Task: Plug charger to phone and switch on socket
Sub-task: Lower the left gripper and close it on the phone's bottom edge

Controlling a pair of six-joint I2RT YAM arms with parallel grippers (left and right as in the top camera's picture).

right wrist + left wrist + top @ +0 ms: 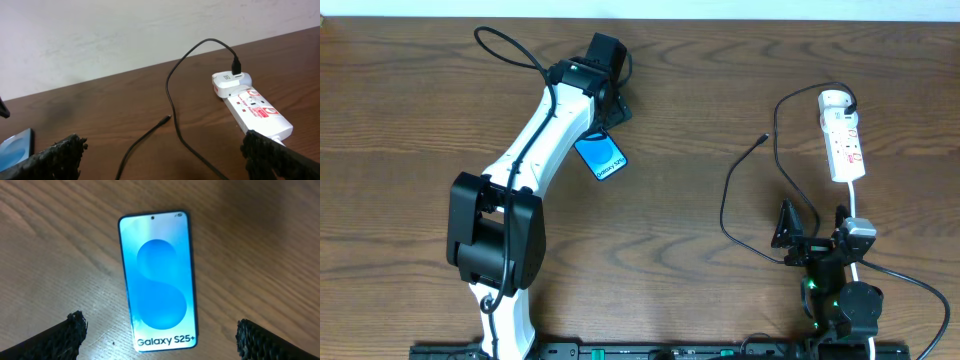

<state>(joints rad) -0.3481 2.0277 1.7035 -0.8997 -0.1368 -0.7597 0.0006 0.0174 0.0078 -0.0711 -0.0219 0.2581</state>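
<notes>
The phone lies flat on the wooden table, cyan screen up; in the left wrist view the phone shows its white text band nearest me. My left gripper hovers open above that end, one finger on each side, touching nothing. The socket is a white strip at the right, with the charger's white adapter plugged into its far end. The charger cable loops across the table, its plug tip lying loose. My right gripper stands open near the socket's near end, the plug tip ahead of it.
The socket's white cord runs back past the right arm's base. A thick black robot cable curves at the far right. A pale wall rises behind the table's far edge in the right wrist view.
</notes>
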